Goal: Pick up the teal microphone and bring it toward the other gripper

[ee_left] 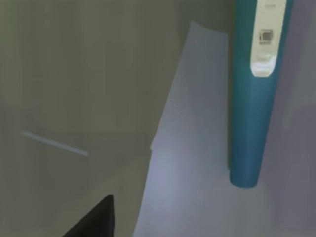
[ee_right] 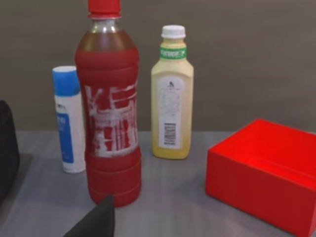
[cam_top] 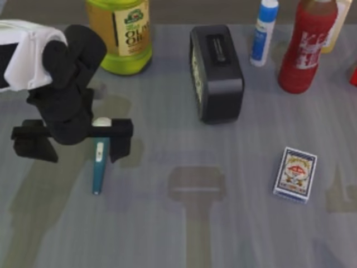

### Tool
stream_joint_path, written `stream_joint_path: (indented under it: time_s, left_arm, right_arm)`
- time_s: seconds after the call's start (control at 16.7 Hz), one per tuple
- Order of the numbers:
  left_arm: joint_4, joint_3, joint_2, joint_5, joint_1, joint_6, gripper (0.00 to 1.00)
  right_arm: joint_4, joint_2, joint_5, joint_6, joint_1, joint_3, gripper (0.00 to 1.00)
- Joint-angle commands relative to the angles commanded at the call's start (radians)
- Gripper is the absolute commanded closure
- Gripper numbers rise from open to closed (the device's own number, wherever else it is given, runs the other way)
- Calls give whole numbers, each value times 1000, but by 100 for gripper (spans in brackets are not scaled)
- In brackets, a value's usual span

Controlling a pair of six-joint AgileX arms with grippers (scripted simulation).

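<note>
A: How many things stand on the grey table (cam_top: 234, 223)?

B: One slim teal microphone with a whitish head (cam_top: 100, 162), one black boxy clock (cam_top: 216, 72), one blue-and-white tube (cam_top: 263, 32), one red bottle (cam_top: 305, 47), one green oil bottle (cam_top: 120, 33), one card box (cam_top: 295, 173).

A: And the microphone?

B: It lies at the table's left, with the left gripper (cam_top: 72, 139) spread wide over its head end, fingers either side, holding nothing.

A: The right gripper?

B: Only one dark fingertip (ee_right: 96, 219) shows; I cannot tell its state. Its wrist view shows a yellow juice bottle (ee_right: 172, 94), a red open box (ee_right: 264, 170) and a brown wall.
</note>
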Motion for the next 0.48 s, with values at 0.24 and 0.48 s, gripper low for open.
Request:
stream_joint_path:
  time_s: [0.24,0.48]
  left_arm:
    - [109,-44,68,0,1,6,0]
    - [294,-113,175,1,5,11,0]
  right_arm:
    - [0,0,0,0,0,0,0]
    - [0,0,0,0,0,0,0]
